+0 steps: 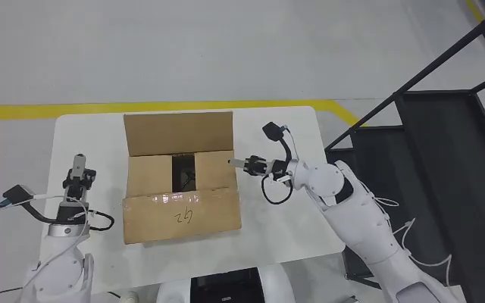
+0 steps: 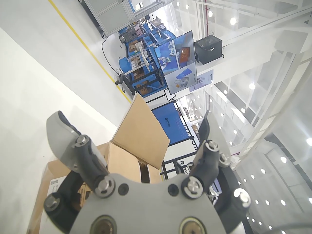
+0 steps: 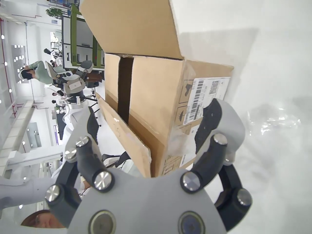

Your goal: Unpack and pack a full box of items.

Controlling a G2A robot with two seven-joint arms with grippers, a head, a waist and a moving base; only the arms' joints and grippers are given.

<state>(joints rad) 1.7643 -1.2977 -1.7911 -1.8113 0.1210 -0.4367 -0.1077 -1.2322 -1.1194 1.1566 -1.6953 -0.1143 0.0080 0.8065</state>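
While the box [image 1: 182, 198] is sitting in the middle of the table [image 1: 282, 227], the right gripper [image 1: 236, 162] is hanging open by its right flap [image 1: 216, 171] and is not lifting it. The left gripper [image 1: 79, 167] is hanging open near the table's left edge.

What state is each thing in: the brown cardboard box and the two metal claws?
Brown cardboard box: two outer flaps open, inner flaps folded in with a dark gap between.
Left gripper: open, empty, beside the box.
Right gripper: open, empty, at the box's right side.
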